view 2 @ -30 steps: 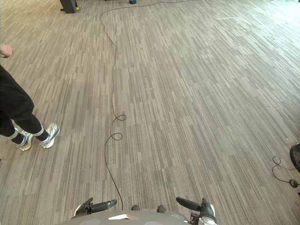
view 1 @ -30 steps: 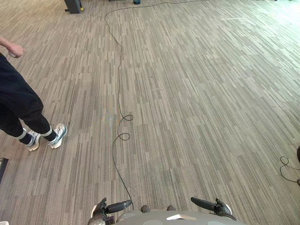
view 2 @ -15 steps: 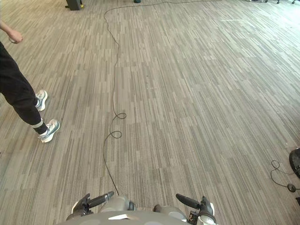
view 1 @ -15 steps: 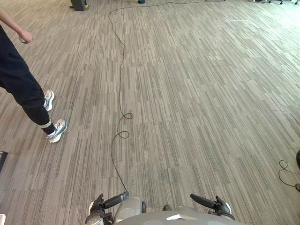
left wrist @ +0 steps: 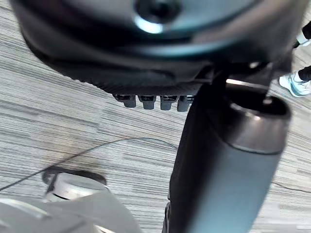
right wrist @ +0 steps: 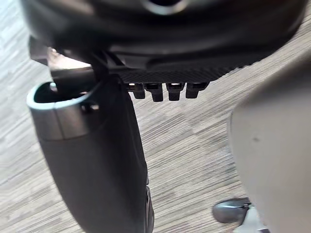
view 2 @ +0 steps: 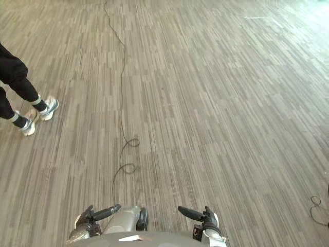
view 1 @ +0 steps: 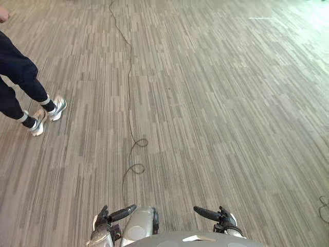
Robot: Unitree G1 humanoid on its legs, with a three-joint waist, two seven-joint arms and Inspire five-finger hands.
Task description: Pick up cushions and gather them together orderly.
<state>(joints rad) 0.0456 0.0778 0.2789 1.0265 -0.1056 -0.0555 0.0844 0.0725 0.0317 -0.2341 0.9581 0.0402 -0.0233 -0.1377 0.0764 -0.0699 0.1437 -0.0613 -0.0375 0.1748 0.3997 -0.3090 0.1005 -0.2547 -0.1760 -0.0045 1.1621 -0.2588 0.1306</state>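
Both hands are held low and empty. The left hand [view 1: 109, 220] is seen on the side nearer the person [view 1: 20, 77], and the right hand [view 1: 218, 217] on the side farther from the person. In the left wrist view the fingers [left wrist: 154, 101] are shown in a loose, straight row past the palm, with the thumb [left wrist: 218, 170] standing apart from them and nothing caught between. The same relaxed, unclosed spread is shown by the right hand's fingers [right wrist: 165, 90] and thumb [right wrist: 97, 165].

A striped carpet floor [view 1: 216, 103] is spread out to the far side of the person, whose pale shoes [view 1: 55, 105] are set one ahead of the other.

Where the cushions lie cannot be told from these pictures. For that reason the relation on which the next move turns cannot be settled: which way a cushion lies from either hand, how its long axis runs, and which arm is nearer. The task is judged to be at a searching or approaching step, with no pick-up yet possible. A cushion would first have to be brought into sight before a hand is chosen.
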